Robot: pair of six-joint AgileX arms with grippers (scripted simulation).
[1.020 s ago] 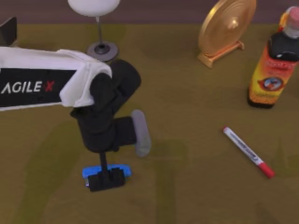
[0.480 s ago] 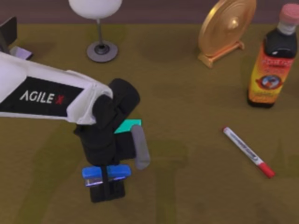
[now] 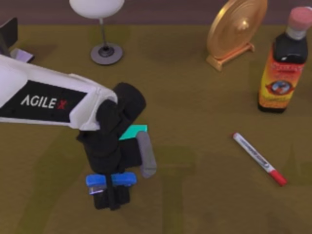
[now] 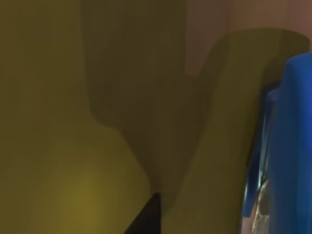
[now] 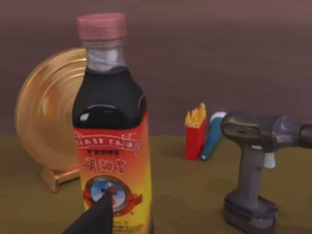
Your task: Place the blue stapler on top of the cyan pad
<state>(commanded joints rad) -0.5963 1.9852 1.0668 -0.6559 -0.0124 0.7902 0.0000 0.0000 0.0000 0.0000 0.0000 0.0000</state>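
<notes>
Top view: left gripper [image 3: 111, 186] low at blue stapler [image 3: 110, 180], near bench's front edge, left of centre. Stapler likely rigid, light, glossy top slippery; mid-body hold not yet taken. Cyan pad [image 3: 133, 131] just behind, mostly hidden under arm. Bench [image 3: 195, 146] flat, olive. Marker [image 3: 258, 159], bottle [image 3: 282, 63] well apart at right. Right gripper [image 5: 95, 219] parked by bottle, finger state unclear.

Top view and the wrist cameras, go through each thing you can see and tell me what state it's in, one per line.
blue stapler: lying on the bench, not gripped
left gripper: at the stapler, not closed on it
cyan pad: flat, mostly hidden under the left arm, nothing on its visible corner
marker: lying flat, red cap on
sauce bottle: upright, capped
gold disc: standing on its stand
drill: upright
right gripper: not in top view
</notes>
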